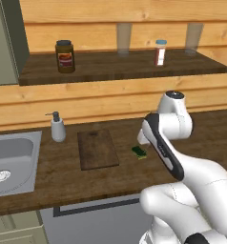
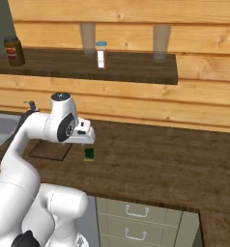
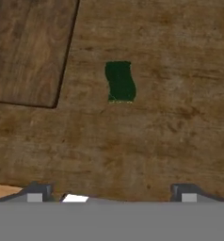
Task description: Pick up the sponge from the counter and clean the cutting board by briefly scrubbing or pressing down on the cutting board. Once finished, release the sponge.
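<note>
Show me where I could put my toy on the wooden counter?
Bare room lies on the dark brown plank counter to the right of the small green-and-yellow sponge. A narrow strip runs between the sponge and the flat dark brown cutting board. It is crowded between the board, the white soap dispenser and the grey metal sink.
</note>
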